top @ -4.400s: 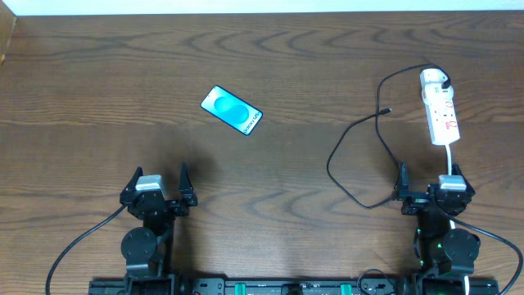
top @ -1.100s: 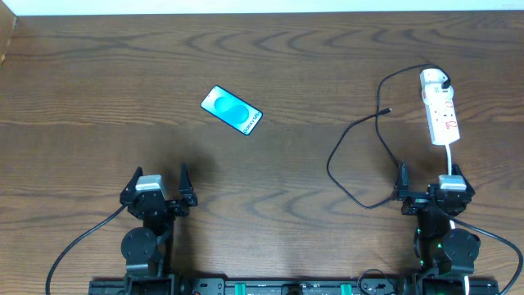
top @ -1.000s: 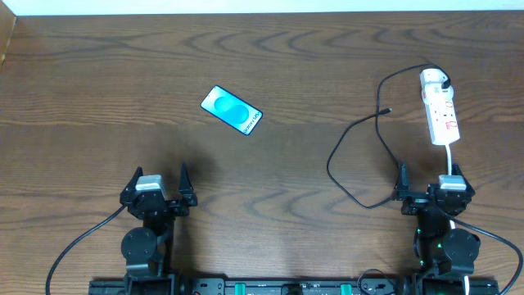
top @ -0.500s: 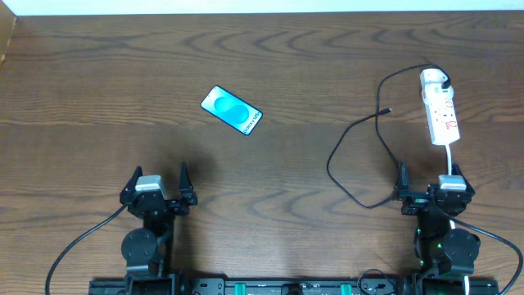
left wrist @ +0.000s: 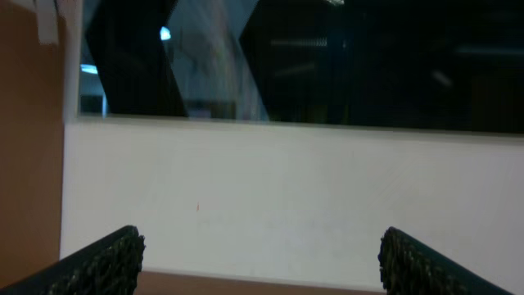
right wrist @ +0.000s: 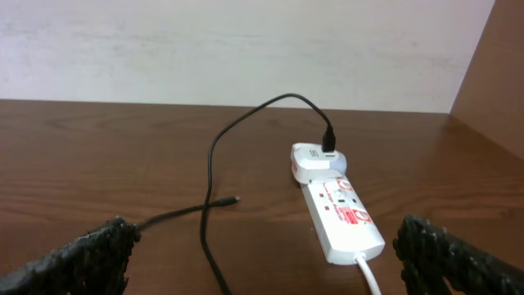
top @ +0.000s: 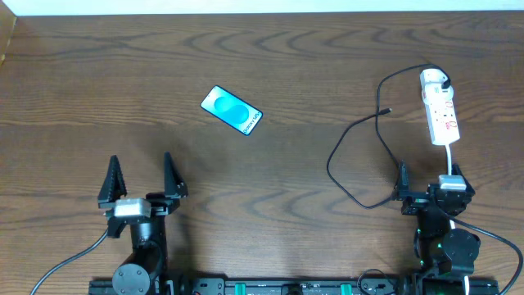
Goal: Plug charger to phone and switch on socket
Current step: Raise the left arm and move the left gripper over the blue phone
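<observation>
The phone, with a cyan screen, lies flat on the wooden table at centre left. The white power strip, the socket, lies at the far right, and it also shows in the right wrist view. A white adapter is plugged into its far end. The charger's black cable loops left from there, and its free plug tip lies on the table. My left gripper is open and empty, well short of the phone. My right gripper is open and empty, just short of the strip.
The strip's thick white cord runs back toward my right arm. The left wrist view shows its own fingers, a white wall and a dark window. A wood panel stands at the table's far left corner.
My left gripper has shifted left and lifted, with its fingers now spread wider. The right arm, phone, cable and strip have not moved.
</observation>
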